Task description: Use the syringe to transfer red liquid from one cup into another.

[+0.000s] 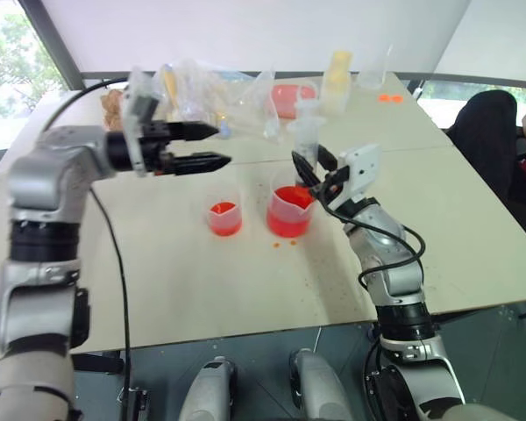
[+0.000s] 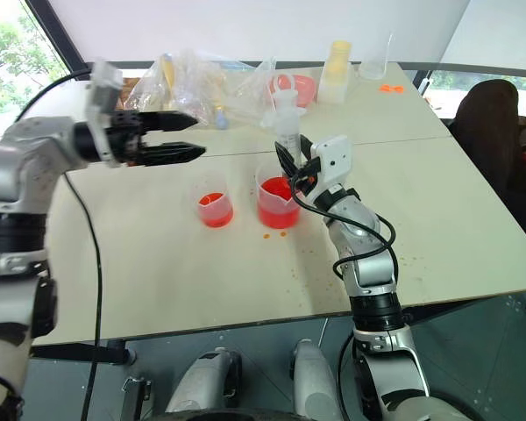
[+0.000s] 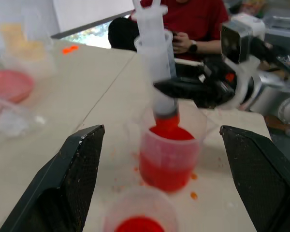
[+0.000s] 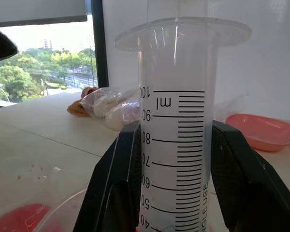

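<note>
Now right gripper (image 1: 311,171) clenched on large clear graduated plastic syringe (image 1: 308,132), held upright, tip dipped in red liquid (image 1: 291,198) of wide spouted clear beaker (image 1: 289,210) at counter (image 1: 202,281) centre. Small narrow clear cup (image 1: 223,217) just beside beaker. Left gripper (image 1: 212,146) released, empty, hovering apart above cup. Judgement: syringe already holds some red liquid; right gripper lifts it out of beaker, carries it toward small cup; left gripper stays off plunger. Right wrist view gives scale marks; left wrist view shows drips on counter.
</note>
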Action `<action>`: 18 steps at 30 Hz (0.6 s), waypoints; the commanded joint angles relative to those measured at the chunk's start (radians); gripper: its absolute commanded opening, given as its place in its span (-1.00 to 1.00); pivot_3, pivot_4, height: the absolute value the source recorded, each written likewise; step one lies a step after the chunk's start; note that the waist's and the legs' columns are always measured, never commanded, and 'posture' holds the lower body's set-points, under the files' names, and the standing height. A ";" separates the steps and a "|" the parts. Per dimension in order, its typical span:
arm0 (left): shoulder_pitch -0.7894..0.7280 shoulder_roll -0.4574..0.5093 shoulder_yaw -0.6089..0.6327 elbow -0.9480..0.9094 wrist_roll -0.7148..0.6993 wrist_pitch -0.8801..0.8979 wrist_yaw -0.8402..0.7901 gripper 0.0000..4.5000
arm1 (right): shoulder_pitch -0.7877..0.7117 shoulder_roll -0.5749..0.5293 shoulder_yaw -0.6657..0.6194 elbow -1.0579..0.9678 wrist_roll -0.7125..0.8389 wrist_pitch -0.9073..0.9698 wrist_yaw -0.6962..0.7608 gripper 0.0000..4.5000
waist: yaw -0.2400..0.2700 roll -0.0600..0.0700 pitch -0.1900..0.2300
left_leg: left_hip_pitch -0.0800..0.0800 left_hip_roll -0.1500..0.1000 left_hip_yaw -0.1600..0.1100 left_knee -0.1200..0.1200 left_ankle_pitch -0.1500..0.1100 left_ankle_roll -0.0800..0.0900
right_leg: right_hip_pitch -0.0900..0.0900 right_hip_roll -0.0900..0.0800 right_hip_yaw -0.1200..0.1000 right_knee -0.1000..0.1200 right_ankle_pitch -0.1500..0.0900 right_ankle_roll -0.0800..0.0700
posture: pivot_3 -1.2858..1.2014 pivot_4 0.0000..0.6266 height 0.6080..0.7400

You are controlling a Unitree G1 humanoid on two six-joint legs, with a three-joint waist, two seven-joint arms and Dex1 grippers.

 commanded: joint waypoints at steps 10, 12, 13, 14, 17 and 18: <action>0.298 0.095 0.163 -0.286 -0.016 -0.001 0.200 0.76 | -0.258 0.163 0.063 -0.050 0.108 0.018 -0.006 -0.37 | -0.006 0.000 0.000 | 0.000 0.000 0.001 -0.002 0.000 -0.001 | -0.002 0.000 0.000 0.000 0.000 0.000 | 0.03 -0.52 1.00; 0.316 0.085 0.168 -0.301 -0.021 -0.008 0.232 0.76 | -0.255 0.201 0.104 -0.001 0.081 -0.023 0.018 -0.37 | -0.005 0.000 0.000 | 0.000 0.001 0.001 -0.002 0.000 -0.001 | -0.002 0.001 0.000 0.000 0.000 -0.001 | 0.03 -0.52 1.00; 0.322 0.081 0.168 -0.308 -0.028 -0.008 0.243 0.76 | -0.253 0.213 0.116 0.021 0.070 -0.041 0.027 -0.37 | -0.004 0.000 0.000 | 0.000 0.001 0.001 -0.002 0.000 -0.001 | -0.002 0.001 0.000 0.000 0.000 -0.001 | 0.03 -0.52 1.00; 0.331 0.080 0.168 -0.317 -0.031 -0.010 0.248 0.76 | -0.251 0.231 0.126 0.050 0.064 -0.059 0.032 -0.37 | -0.002 0.000 0.000 | 0.000 0.000 0.001 -0.002 0.001 -0.001 | -0.002 0.000 0.001 0.001 0.000 -0.001 | 0.03 -0.52 1.00; 0.339 0.087 0.185 -0.336 -0.040 -0.013 0.267 0.76 | -0.245 0.288 0.156 0.158 0.049 -0.121 0.051 -0.37 | 0.001 -0.001 0.000 | -0.001 0.000 0.001 -0.002 0.001 -0.002 | -0.002 -0.001 0.000 0.000 0.000 -0.001 | 0.03 -0.52 1.00; 0.324 0.088 0.198 -0.335 -0.050 -0.012 0.275 0.76 | -0.243 0.300 0.162 0.197 0.040 -0.145 0.057 -0.37 | 0.001 -0.001 0.000 | -0.001 0.000 0.001 -0.002 0.001 -0.002 | -0.002 -0.001 0.000 0.000 0.000 -0.001 | 0.03 -0.52 1.00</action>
